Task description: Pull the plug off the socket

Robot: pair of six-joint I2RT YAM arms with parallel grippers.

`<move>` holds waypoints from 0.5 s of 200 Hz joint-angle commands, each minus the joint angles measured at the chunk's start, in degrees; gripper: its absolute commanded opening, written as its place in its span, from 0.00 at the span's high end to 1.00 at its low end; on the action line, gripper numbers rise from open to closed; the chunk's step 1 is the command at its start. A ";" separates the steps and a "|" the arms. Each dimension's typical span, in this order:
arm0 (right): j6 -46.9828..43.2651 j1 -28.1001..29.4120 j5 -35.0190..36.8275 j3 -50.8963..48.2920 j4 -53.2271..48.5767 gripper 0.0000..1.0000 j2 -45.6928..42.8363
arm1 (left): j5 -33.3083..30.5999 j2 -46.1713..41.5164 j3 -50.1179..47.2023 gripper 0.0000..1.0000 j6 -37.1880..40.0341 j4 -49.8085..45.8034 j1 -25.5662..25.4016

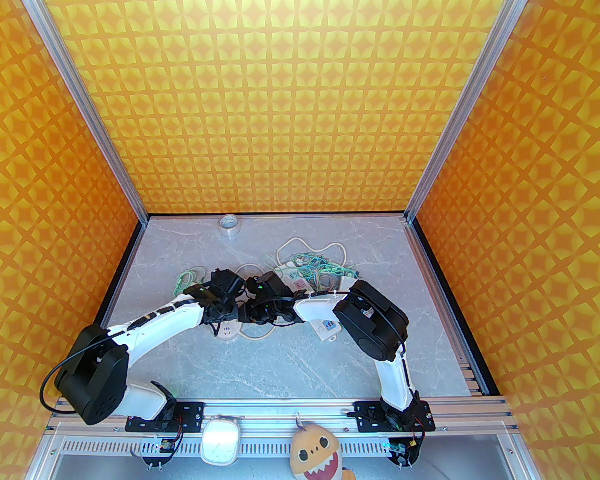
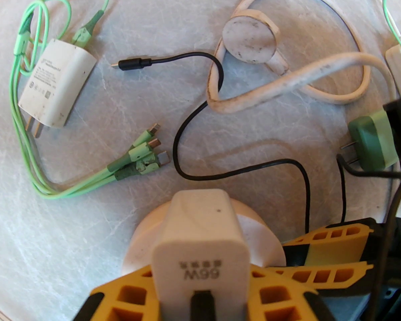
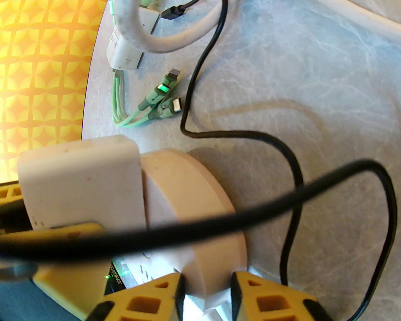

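Plug (image 2: 200,242) sat flush against round socket (image 3: 193,212) face, L gripper (image 2: 200,296) clamped on plug body; R gripper (image 3: 207,291) pinched socket's rim btw both fingers; black cable (image 2: 187,166) looped just beyond socket.

A grey marbled table (image 1: 290,368) is seen. A roll of tape (image 1: 228,224) is set at its far edge, toward 11 o'clock from the middle. A looped green cable (image 1: 190,275) is laid at 10 o'clock, and a white charger (image 2: 56,85) is laid flat within it. White and teal cables (image 1: 310,265) are tangled at 12 o'clock. A white power strip (image 1: 327,329) is placed toward 3 o'clock. A round socket (image 1: 228,329) is found near the middle, toward 8 o'clock; whether it rests on the surface cannot be told. A black cable (image 2: 133,64) is snaked across the marble.
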 commanded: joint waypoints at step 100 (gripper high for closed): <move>-0.94 0.09 8.92 -1.24 -6.68 0.70 3.81 | 9.03 -7.26 -0.01 0.90 -2.26 4.08 2.71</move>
